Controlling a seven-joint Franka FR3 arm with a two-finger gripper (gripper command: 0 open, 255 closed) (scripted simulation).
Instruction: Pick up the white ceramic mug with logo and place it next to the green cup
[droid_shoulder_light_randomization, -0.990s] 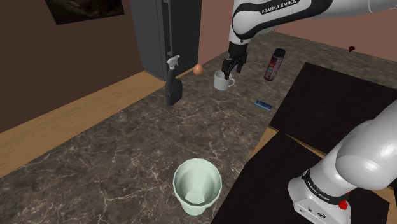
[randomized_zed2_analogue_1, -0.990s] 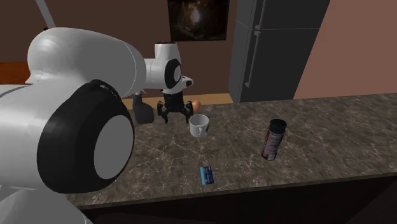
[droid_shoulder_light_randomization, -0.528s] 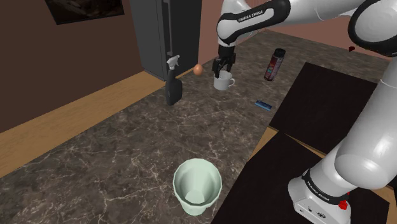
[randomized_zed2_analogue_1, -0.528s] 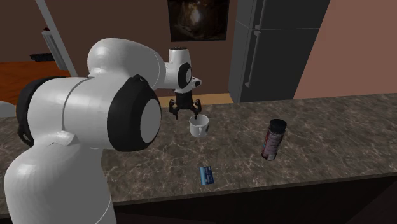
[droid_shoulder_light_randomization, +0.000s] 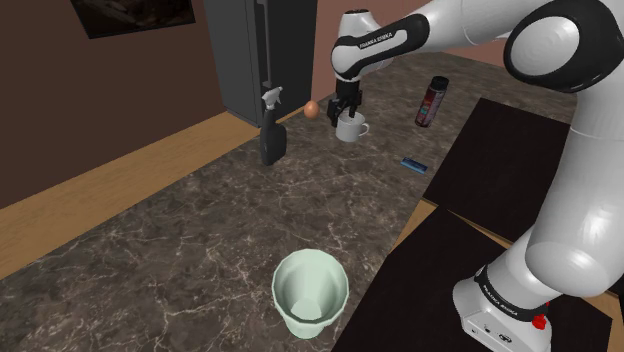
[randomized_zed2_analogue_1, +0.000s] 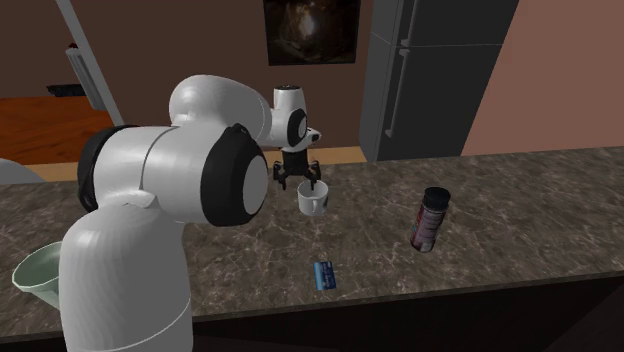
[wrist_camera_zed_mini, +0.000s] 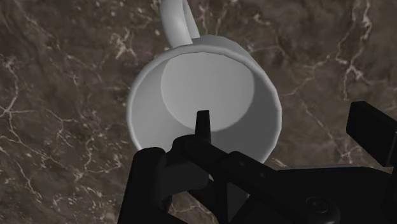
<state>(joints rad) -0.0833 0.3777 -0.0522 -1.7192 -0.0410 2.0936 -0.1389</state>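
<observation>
The white mug (droid_shoulder_light_randomization: 351, 128) stands upright on the dark marble counter (droid_shoulder_light_randomization: 180, 230), its handle pointing to the shoulder view's right. My black gripper (droid_shoulder_light_randomization: 343, 111) is low over the mug's rim and open. In the wrist view one finger (wrist_camera_zed_mini: 202, 124) reaches inside the mug (wrist_camera_zed_mini: 191, 76), while the other finger (wrist_camera_zed_mini: 372, 127) stays outside the wall; neither clasps it. From the second exterior view the gripper (randomized_zed2_analogue_1: 298, 181) hangs just above the mug (randomized_zed2_analogue_1: 314, 199). The pale green cup (droid_shoulder_light_randomization: 310, 292) sits near the counter's front edge, far from the mug, and peeks out behind the arm (randomized_zed2_analogue_1: 38, 282).
A dark spray bottle (droid_shoulder_light_randomization: 271, 130) and a brown egg (droid_shoulder_light_randomization: 311, 109) stand close to the mug, in front of a grey fridge (droid_shoulder_light_randomization: 250, 50). A dark can (droid_shoulder_light_randomization: 431, 101) and a small blue object (droid_shoulder_light_randomization: 413, 163) lie further to the shoulder view's right.
The gripper has shifted towards the shoulder view's left and come down over the mug, one finger now inside the rim. The mug has not moved.
</observation>
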